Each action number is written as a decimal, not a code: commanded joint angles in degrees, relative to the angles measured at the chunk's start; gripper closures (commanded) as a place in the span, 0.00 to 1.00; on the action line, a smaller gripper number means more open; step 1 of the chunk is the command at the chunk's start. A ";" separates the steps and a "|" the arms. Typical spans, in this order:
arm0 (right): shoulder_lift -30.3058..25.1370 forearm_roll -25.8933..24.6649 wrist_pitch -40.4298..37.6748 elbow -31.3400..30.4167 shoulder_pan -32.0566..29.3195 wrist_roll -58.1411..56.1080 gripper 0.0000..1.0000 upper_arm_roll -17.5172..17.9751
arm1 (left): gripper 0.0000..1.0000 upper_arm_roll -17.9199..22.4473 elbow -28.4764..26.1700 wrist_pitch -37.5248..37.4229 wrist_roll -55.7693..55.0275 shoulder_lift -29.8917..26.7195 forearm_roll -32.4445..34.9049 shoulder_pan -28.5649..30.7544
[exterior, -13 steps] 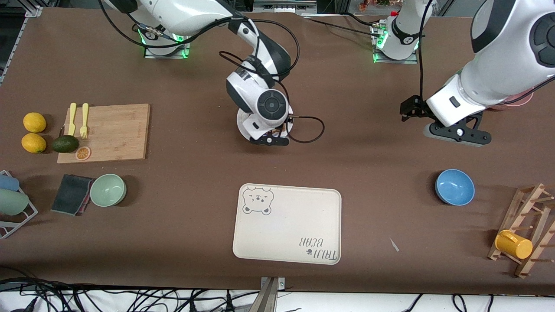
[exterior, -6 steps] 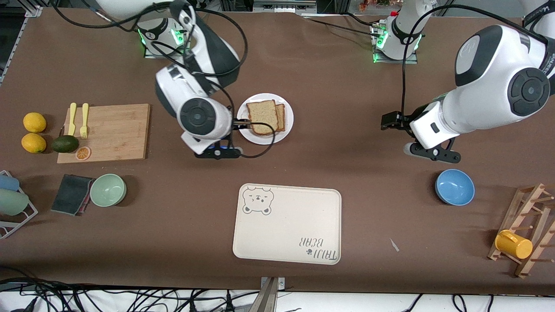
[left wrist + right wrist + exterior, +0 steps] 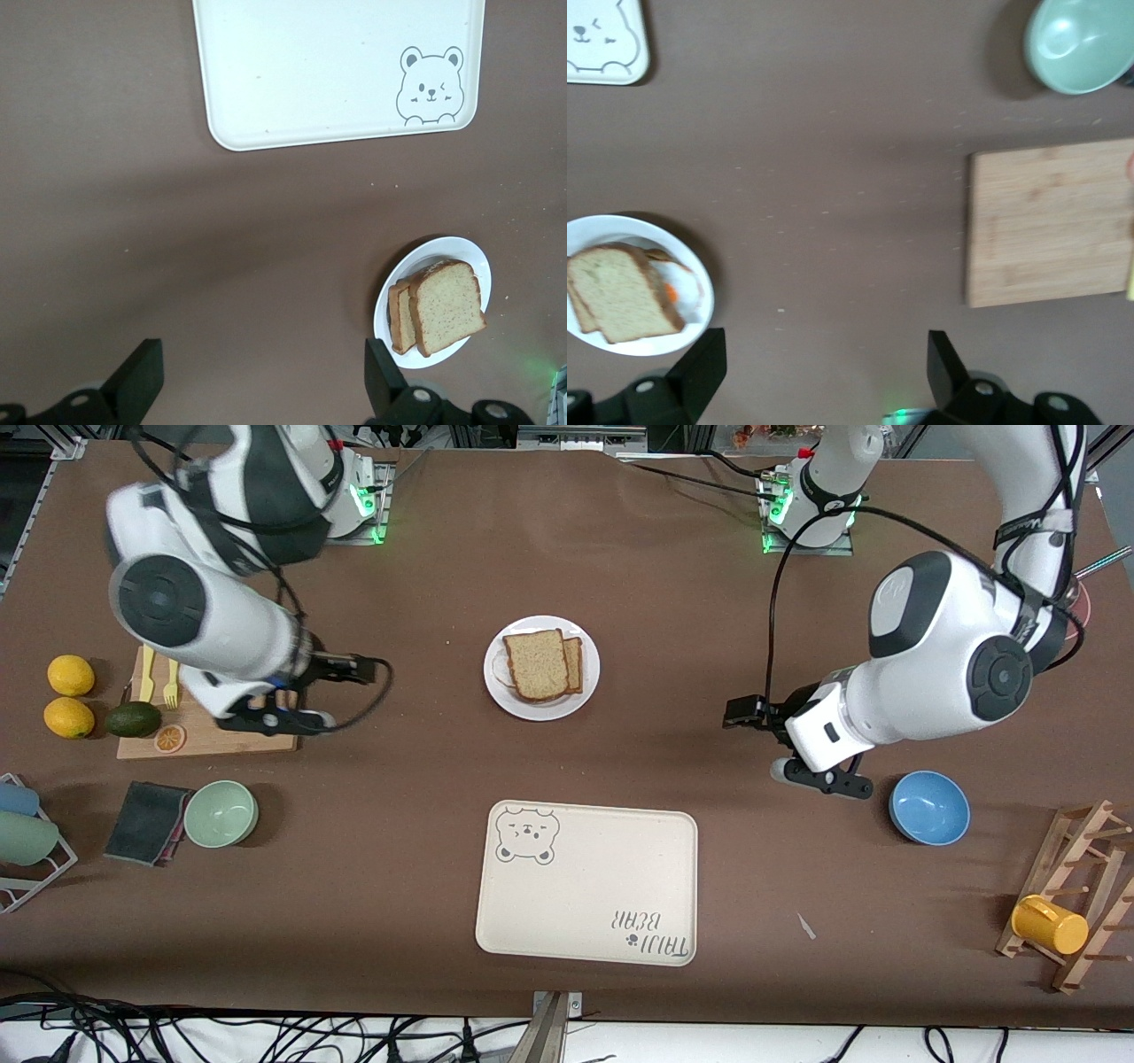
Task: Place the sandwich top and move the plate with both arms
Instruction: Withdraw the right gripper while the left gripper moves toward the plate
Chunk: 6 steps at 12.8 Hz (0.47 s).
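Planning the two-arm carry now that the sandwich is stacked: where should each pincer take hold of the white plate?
Probably at the bare rim of the plate, one pincer from each arm's end of the table. The sandwich top fills the middle, leaving only the rim. Left pincer and right pincer are both open, flanking it.

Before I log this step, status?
Both claws open, empty: left claw over bare table, right claw over bare table between cutting board and plate. Sandwich top on plate. Nothing blocking.
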 commanded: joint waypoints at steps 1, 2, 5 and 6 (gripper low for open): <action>-10.10 -1.24 2.32 -8.06 -4.92 -9.00 0.00 -1.39 | 0.00 0.18 2.33 -0.18 2.47 3.15 -5.46 0.17; -11.35 -1.15 2.32 -7.90 -5.10 -10.51 0.00 -2.89 | 0.00 0.18 2.33 -0.09 2.47 4.12 -6.52 0.08; -13.90 -0.45 -2.16 -7.72 -5.72 -14.02 0.00 -6.85 | 0.00 -0.34 5.84 0.00 3.69 9.47 -10.57 -0.79; -14.34 -0.28 -2.25 -7.37 -6.50 -15.52 0.00 -7.55 | 0.00 -0.69 6.54 0.96 6.05 11.67 -11.45 -1.75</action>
